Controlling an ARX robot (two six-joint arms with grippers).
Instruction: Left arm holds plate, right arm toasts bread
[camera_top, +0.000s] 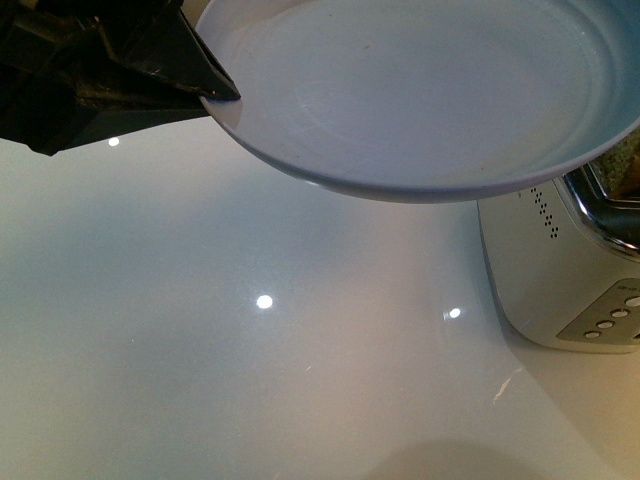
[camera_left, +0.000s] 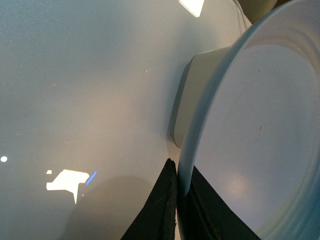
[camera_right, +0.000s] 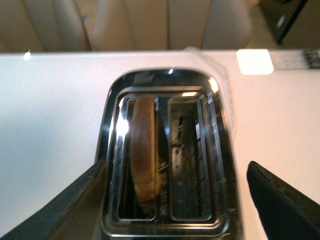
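My left gripper (camera_top: 215, 95) is shut on the rim of the pale blue-grey plate (camera_top: 430, 90) and holds it in the air, tilted, above the white table. In the left wrist view the black fingers (camera_left: 165, 200) clamp the plate's rim (camera_left: 187, 165) from both sides; the plate (camera_left: 260, 130) carries nothing. The bread slice (camera_right: 145, 150) stands on edge in one slot of the chrome-topped toaster (camera_right: 165, 150); the other slot is empty. My right gripper (camera_right: 180, 200) is open directly above the toaster, its fingers (camera_right: 75, 205) wide on either side.
The white toaster (camera_top: 560, 270) stands at the right of the glossy white table (camera_top: 250, 330), partly under the plate, with buttons on its front (camera_top: 605, 322). It shows behind the plate in the left wrist view (camera_left: 192, 95). Beige chairs (camera_right: 150, 25) stand beyond the table.
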